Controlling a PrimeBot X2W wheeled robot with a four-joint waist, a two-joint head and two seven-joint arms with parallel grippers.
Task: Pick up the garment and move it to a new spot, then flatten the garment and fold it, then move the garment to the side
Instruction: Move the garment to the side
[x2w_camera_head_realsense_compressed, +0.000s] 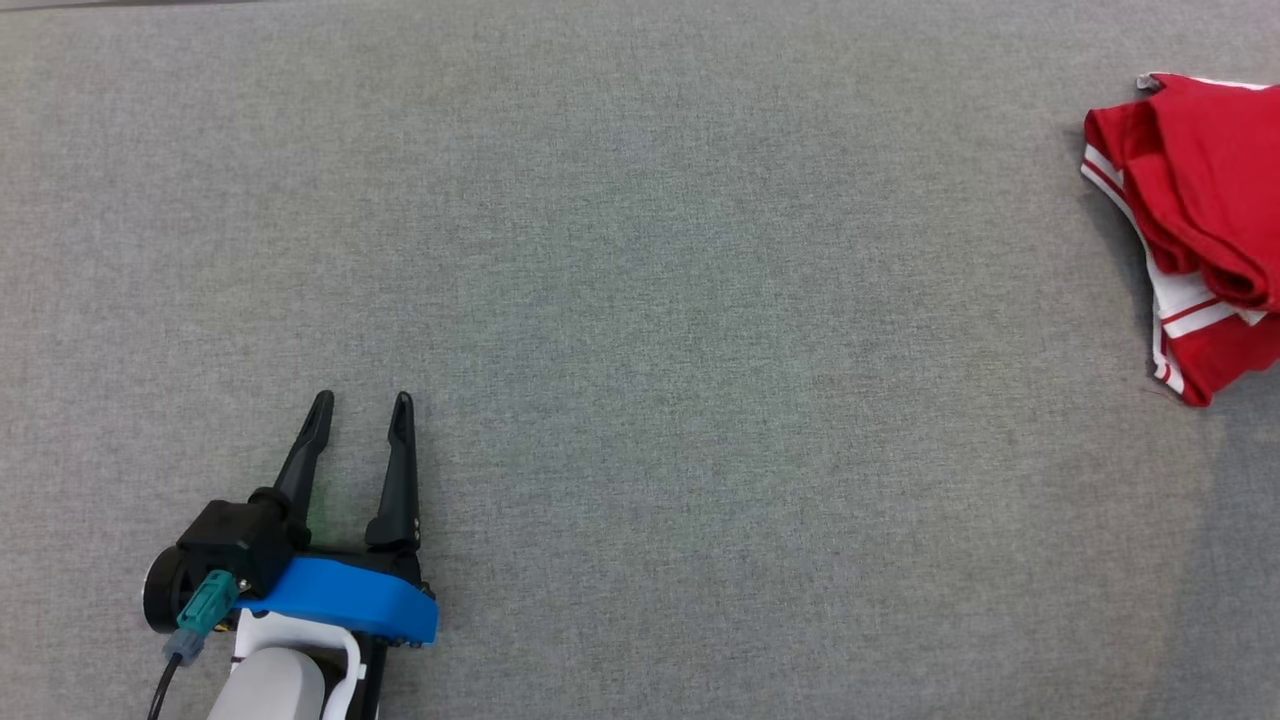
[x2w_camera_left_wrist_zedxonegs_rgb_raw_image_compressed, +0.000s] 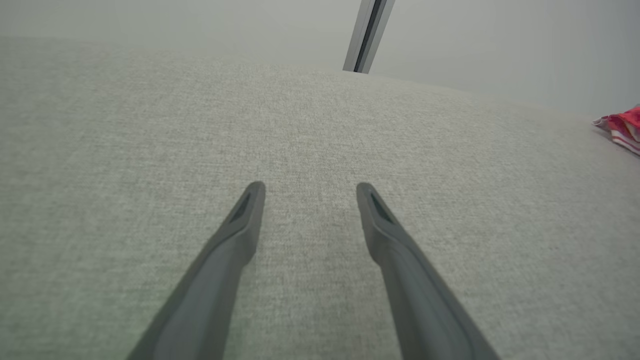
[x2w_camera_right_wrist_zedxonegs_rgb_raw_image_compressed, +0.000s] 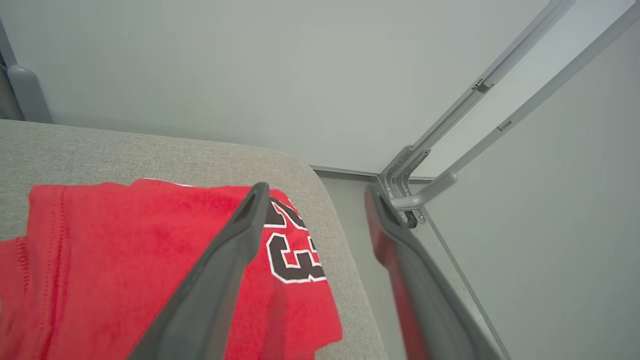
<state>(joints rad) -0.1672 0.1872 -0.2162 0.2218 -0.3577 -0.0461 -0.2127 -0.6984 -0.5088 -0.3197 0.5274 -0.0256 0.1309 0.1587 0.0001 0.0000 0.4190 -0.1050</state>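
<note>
The garment (x2w_camera_head_realsense_compressed: 1205, 215) is a red shirt with white stripes, lying folded in a bundle at the right edge of the grey surface. In the right wrist view the garment (x2w_camera_right_wrist_zedxonegs_rgb_raw_image_compressed: 125, 260) shows black numbers outlined in white, and my right gripper (x2w_camera_right_wrist_zedxonegs_rgb_raw_image_compressed: 312, 195) stands open above its edge with nothing between the fingers. My left gripper (x2w_camera_head_realsense_compressed: 362, 408) is open at the lower left, far from the shirt, hovering over bare cloth. In the left wrist view my left gripper (x2w_camera_left_wrist_zedxonegs_rgb_raw_image_compressed: 307, 187) is open, and the garment (x2w_camera_left_wrist_zedxonegs_rgb_raw_image_compressed: 622, 127) is a small red patch at the far right.
The grey fabric surface (x2w_camera_head_realsense_compressed: 640, 300) spreads wide between the left gripper and the shirt. Its edge (x2w_camera_right_wrist_zedxonegs_rgb_raw_image_compressed: 345, 260) runs just beside the shirt, with floor and a metal frame (x2w_camera_right_wrist_zedxonegs_rgb_raw_image_compressed: 415, 190) beyond it. A pale wall with a vertical strip (x2w_camera_left_wrist_zedxonegs_rgb_raw_image_compressed: 367, 35) stands behind.
</note>
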